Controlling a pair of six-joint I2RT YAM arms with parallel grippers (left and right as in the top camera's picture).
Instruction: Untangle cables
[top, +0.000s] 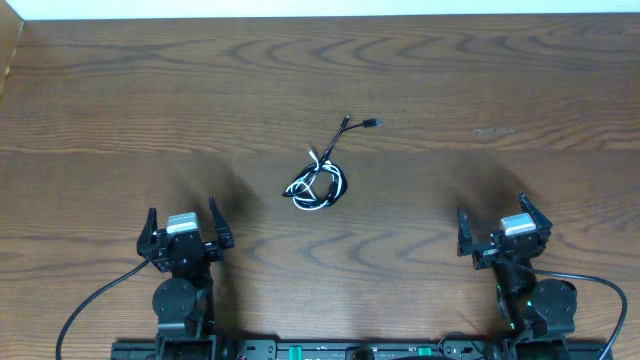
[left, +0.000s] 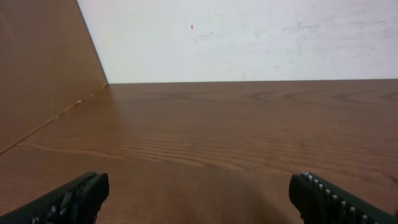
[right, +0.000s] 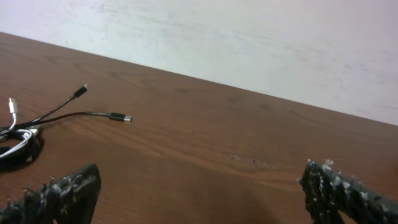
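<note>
The cables (top: 318, 183), one black and one white, lie in a small tangled coil at the middle of the wooden table, with two black plug ends reaching up and to the right. The right wrist view catches them at its left edge as the cables (right: 25, 134). My left gripper (top: 181, 229) hovers near the front left, open and holding nothing, well to the left of and nearer than the coil. At the front right my right gripper (top: 504, 224) also stands open and empty. The left wrist view shows only bare table between the wide-set fingertips of the left gripper (left: 198, 198).
The wooden table (top: 480, 80) runs to a pale wall at the back. A brown board (left: 37, 68) stands upright along the table's left edge. Thick black arm cables (top: 85, 305) trail off the front beside each arm base.
</note>
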